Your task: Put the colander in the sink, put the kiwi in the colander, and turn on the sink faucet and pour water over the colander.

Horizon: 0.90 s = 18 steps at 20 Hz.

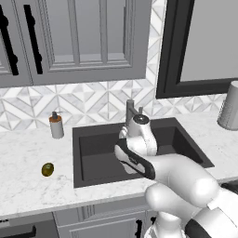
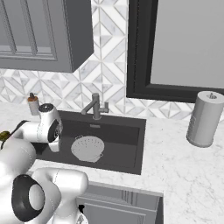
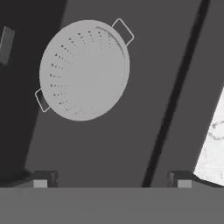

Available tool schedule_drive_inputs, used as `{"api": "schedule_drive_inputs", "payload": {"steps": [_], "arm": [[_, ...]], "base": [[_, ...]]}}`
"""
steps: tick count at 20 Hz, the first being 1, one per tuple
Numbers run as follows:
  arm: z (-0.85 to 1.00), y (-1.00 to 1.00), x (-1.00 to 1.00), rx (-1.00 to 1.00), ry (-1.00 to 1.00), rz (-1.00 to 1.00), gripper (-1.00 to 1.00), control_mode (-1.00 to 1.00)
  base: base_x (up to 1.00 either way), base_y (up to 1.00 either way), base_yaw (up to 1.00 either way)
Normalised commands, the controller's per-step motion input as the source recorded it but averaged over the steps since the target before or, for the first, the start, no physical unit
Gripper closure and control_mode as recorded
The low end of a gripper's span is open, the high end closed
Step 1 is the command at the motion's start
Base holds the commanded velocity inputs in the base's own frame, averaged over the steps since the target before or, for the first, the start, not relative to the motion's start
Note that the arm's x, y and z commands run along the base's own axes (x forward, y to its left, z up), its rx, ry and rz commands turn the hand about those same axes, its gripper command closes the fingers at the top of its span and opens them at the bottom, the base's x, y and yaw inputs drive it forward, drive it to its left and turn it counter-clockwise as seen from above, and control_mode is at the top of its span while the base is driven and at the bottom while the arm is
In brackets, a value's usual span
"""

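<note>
Gripper (image 3: 112, 178) jaws wide apart, empty, above the sink (image 2: 131, 164) floor. Step one done: colander (image 3: 84, 70) sits upright in the basin, open side up, handles diagonal in hand view. Kiwi (image 1: 47, 169) on counter left of sink, long axis indistinct. Faucet (image 2: 95, 106) shows no water.

I am seeing open floor in the sink (image 2: 131, 144) around the colander (image 2: 87, 148) except at the back, where it is sitting close to the wall. The faucet (image 2: 95, 106) is standing at the back rim (spout angled over the basin). Left counter (image 1: 28, 153) is lying open around the kiwi (image 1: 47, 169) and soap bottle (image 1: 56, 125).
</note>
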Motion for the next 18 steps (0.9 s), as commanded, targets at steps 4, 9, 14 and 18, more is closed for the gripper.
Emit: {"api": "schedule_drive_inputs", "payload": {"steps": [4, 9, 14, 18], "arm": [[0.11, 0.67, -0.29, 0.0, 0.11, 0.61, -1.0, -1.0], [0.22, 0.88, -0.02, 0.0, 0.21, 0.6, -1.0, -1.0], [0.69, 0.67, -0.02, -0.05, 0.05, 0.13, -1.0, -1.0], [0.73, 0.44, -0.27, -0.12, 0.0, 0.0, -1.0, -1.0]], "base": [[0.0, 0.0, 0.0], [0.0, 0.0, 0.0], [0.0, 0.0, 0.0], [0.0, 0.0, 0.0]]}}
